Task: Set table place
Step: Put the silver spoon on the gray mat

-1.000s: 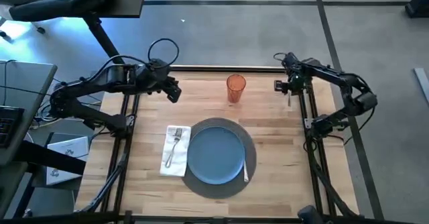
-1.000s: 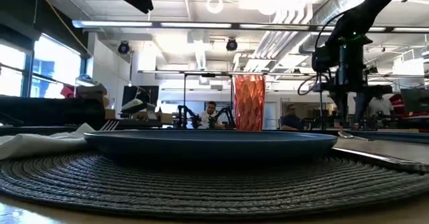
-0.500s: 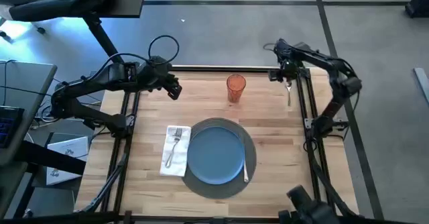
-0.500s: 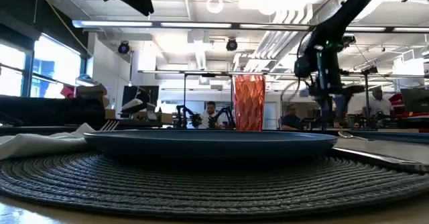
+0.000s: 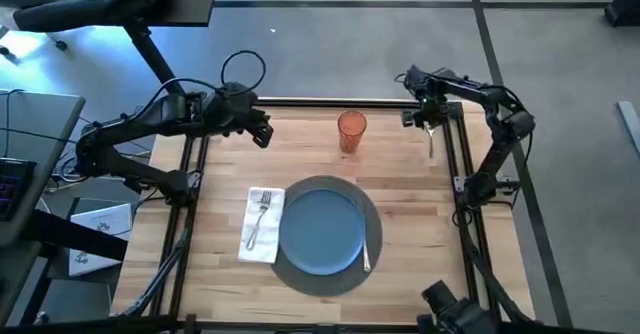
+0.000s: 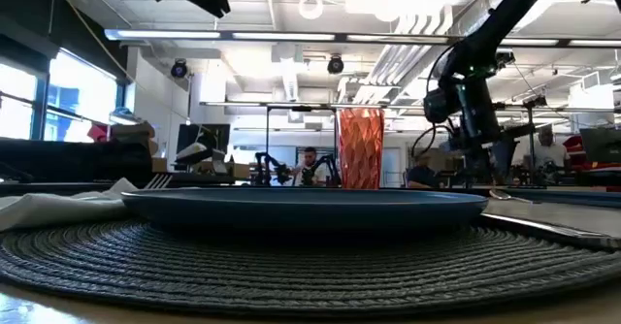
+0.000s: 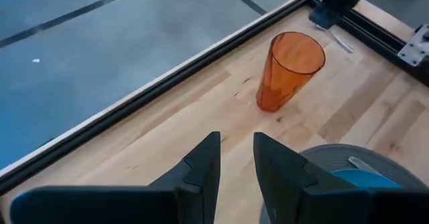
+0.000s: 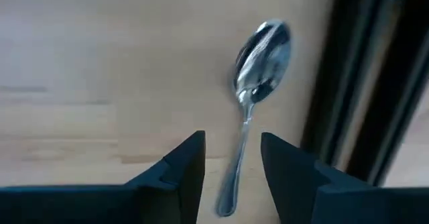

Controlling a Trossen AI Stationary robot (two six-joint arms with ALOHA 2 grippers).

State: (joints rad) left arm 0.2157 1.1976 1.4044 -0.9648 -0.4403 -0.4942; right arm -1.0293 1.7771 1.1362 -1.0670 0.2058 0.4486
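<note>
The table (image 5: 420,224) bears the place setting, here located relative to the blue plate (image 5: 320,229). The plate rests centred on the grey placemat (image 5: 372,214). Beside it lies the white napkin (image 5: 262,236) carrying a fork (image 5: 258,219); a knife (image 5: 366,252) lies at the opposite rim. The orange tumbler (image 5: 351,131) stands upright beyond the plate. The spoon (image 8: 258,63) lies far off near the black rail (image 5: 452,149), ahead of the right gripper (image 8: 231,160), whose jaws stand apart above its handle without closing. The left gripper (image 7: 234,160), jaws narrowly parted and empty, hovers well away, facing the tumbler.
</note>
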